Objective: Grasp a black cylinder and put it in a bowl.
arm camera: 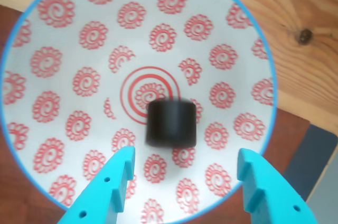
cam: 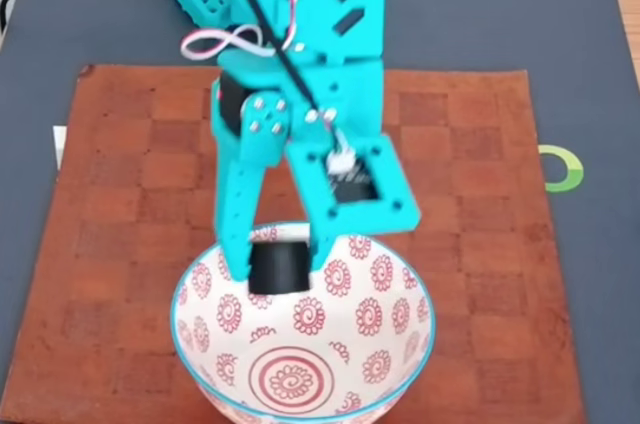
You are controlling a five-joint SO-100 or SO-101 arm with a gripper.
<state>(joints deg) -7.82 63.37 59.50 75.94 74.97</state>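
The black cylinder (arm camera: pixel 171 123) looks blurred in the wrist view, over the middle of the bowl (arm camera: pixel 63 92), a white one with red spiral flowers and a turquoise rim. My turquoise gripper (arm camera: pixel 185 156) is open, with a clear gap between each finger and the cylinder. In the fixed view the gripper (cam: pixel 278 262) points down over the bowl's (cam: pixel 395 316) far rim. There the cylinder (cam: pixel 280 270) sits level with the fingertips (cam: pixel 236 262), just inside the bowl's far side. I cannot tell whether it rests on the bowl's wall or is in the air.
The bowl stands at the near edge of a brown checkered mat (cam: pixel 120 204) on a dark grey pad (cam: pixel 590 74). A green ring mark (cam: pixel 566 168) is at the right. Light wood (arm camera: pixel 296 23) shows beyond the bowl in the wrist view.
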